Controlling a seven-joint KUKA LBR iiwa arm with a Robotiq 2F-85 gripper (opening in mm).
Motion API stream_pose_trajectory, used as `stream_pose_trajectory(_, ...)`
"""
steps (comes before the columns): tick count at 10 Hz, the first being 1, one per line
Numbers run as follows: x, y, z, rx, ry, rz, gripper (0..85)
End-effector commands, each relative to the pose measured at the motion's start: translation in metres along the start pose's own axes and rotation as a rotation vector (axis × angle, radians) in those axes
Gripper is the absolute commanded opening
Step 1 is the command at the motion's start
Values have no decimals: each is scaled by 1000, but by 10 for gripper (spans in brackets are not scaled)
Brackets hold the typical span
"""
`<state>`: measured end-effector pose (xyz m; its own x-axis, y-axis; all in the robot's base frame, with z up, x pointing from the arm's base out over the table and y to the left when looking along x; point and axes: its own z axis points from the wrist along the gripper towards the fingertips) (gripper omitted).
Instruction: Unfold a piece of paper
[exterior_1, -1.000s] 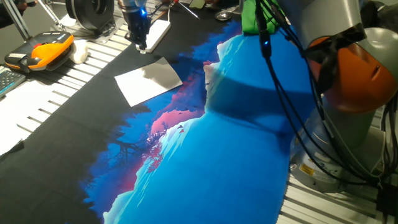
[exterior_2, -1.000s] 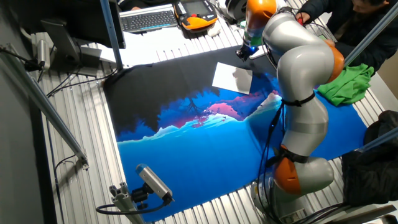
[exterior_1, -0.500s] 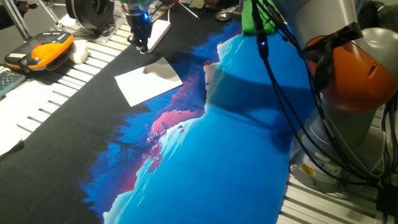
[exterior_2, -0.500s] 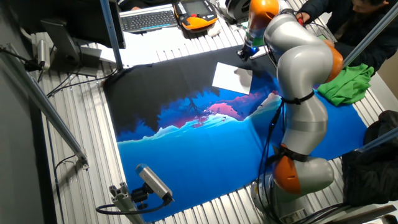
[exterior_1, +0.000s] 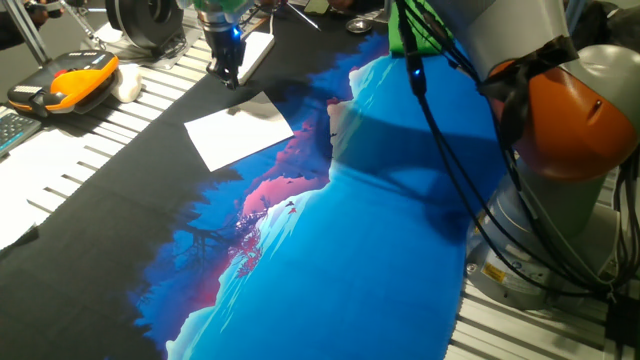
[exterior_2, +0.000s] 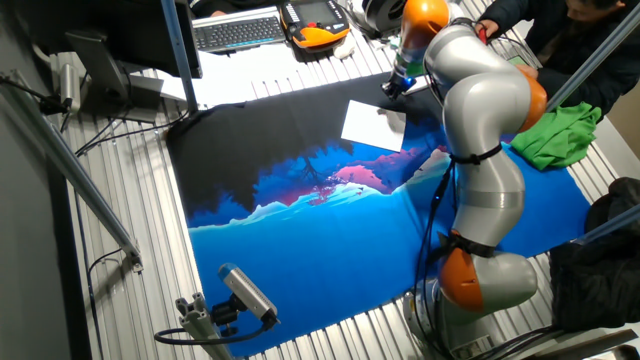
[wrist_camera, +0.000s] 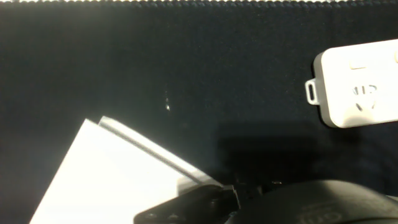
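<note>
Just beside the gripper, on its near side, the folded piece of paper lies flat on the black part of a blue-and-pink printed mat. The gripper's tips hang low at the sheet's far corner; whether its fingers are spread or closed cannot be told. Beyond the gripper sits a white power strip.

My gripper: small in both fixed views, whether its fingers are spread or closed unclear; only a dark blurred housing shows in hand view. Piece of paper cut off by bottom edge there. White plastic block cut off at right.
</note>
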<state>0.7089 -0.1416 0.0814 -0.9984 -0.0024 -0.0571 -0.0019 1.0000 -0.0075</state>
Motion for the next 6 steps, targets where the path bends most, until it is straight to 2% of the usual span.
stream_pose_trajectory(1,0,-1,4,-4,-3,-1,170)
stream_pose_trajectory(4,-2,-2,14,-12,-17,-1,170)
stream_pose_trajectory(6,-3,-4,21,-17,-44,0,170)
